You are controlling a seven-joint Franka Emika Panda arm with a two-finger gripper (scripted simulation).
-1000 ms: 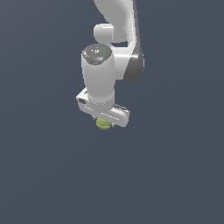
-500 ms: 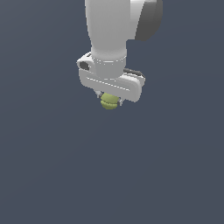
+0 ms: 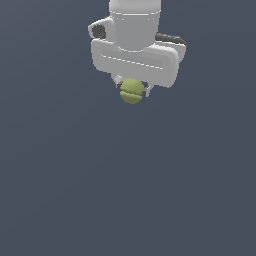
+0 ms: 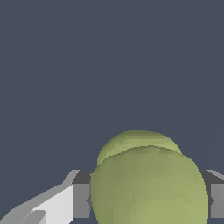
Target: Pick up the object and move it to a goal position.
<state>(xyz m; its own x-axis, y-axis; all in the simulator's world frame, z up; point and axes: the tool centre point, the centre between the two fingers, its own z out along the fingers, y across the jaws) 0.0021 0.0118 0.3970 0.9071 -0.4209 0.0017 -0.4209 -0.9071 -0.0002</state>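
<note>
Yellow-green ball (image 3: 131, 91) pinched between the fingers of the white gripper (image 3: 132, 90) — no lettering — arm pointing straight down.

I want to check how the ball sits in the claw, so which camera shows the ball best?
The exterior view: the whole yellow-green ball shows with its curved seam, pinched between the fingers of the white claw. The wrist view shows the ball very close, cut off at the picture's edge, with a finger at each side.
</note>
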